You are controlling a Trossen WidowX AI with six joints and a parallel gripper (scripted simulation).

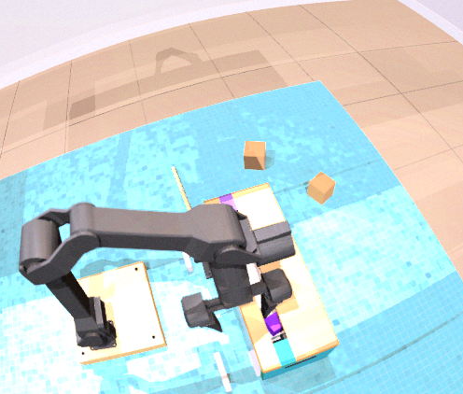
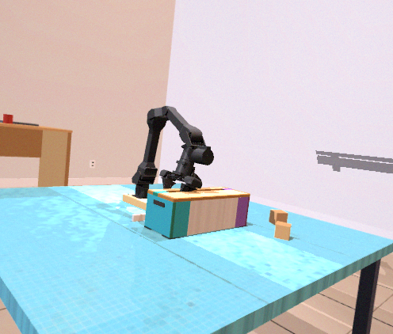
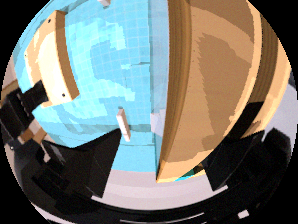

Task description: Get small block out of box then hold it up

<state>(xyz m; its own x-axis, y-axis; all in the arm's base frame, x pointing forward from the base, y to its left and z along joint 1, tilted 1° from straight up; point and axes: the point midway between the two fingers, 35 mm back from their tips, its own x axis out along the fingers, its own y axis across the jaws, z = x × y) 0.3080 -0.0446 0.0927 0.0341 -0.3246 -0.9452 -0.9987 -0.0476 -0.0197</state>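
The box lies lengthwise on the table, with a purple-marked far end (image 1: 226, 198) and a cyan-marked near end (image 1: 284, 352). The small purple block (image 1: 273, 322) sits inside it, close to the cyan end. My gripper (image 1: 237, 310) is open and empty, and it straddles the box's left long wall. One finger (image 1: 198, 317) hangs outside over the table. The other finger (image 1: 270, 299) dips into the box's top opening, right beside the block on its far side; I cannot tell if they touch. In the side view the gripper (image 2: 180, 180) sits low on the box (image 2: 197, 211). The wrist view shows the box top (image 3: 213, 76).
Two tan cubes (image 1: 254, 155) (image 1: 321, 187) lie beyond the box's far end. A thin stick (image 1: 181, 189) and small white bars (image 1: 223, 371) (image 1: 188, 261) lie left of the box. The arm's base plate (image 1: 120, 310) is at the near left.
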